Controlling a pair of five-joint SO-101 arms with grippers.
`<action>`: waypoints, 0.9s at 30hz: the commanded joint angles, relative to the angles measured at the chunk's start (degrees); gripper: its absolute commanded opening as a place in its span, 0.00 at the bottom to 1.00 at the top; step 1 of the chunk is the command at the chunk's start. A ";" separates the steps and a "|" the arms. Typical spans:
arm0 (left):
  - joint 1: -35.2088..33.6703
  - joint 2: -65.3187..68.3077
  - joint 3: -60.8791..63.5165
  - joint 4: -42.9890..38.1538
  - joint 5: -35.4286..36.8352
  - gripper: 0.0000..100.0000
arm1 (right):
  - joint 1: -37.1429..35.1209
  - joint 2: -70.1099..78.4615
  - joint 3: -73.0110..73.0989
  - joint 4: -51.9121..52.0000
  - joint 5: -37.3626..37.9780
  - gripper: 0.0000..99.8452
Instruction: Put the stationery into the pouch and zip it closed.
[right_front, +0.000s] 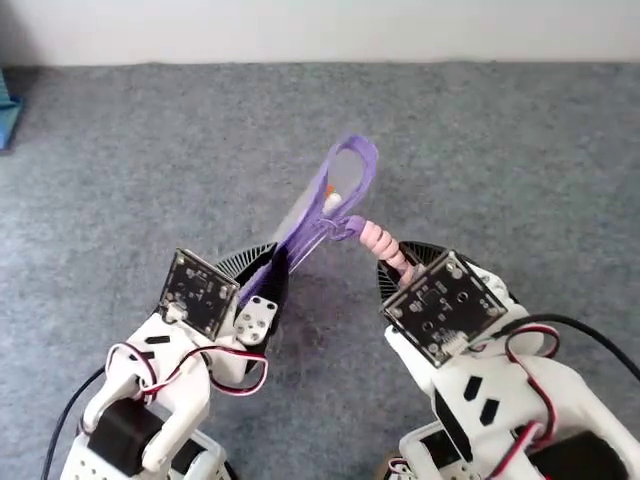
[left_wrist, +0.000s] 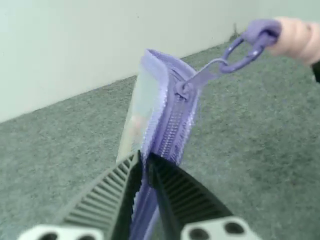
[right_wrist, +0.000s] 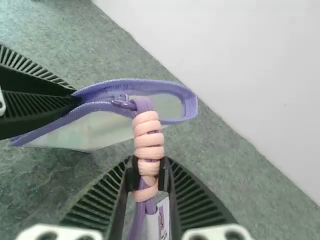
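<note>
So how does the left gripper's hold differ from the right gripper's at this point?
The left gripper is shut on the pouch itself, pinching its purple zipper edge; the right gripper is shut on the pink coiled cord at the zipper pull, not on the pouch. The left gripper clamps flat fabric, the right gripper a thick round cord. Both are shut, with the pouch between them.

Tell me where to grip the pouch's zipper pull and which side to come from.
Grip the pink coiled cord on its wrapped middle, coming from the end opposite the slider. The coil is thick and ridged, so it should resist slipping. The right hand holds it so, while the left hand clamps the pouch at its other end.
</note>
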 joint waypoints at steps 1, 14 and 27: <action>-0.62 -0.18 -5.05 4.22 -2.73 0.02 | -0.40 -0.04 -0.53 -1.71 0.70 0.01; -0.79 -2.90 -10.95 21.27 -0.97 0.26 | -9.36 0.22 2.11 -1.45 0.00 0.01; -0.18 -16.09 -7.96 23.38 1.58 0.27 | -10.07 0.48 5.10 -1.80 -3.25 0.01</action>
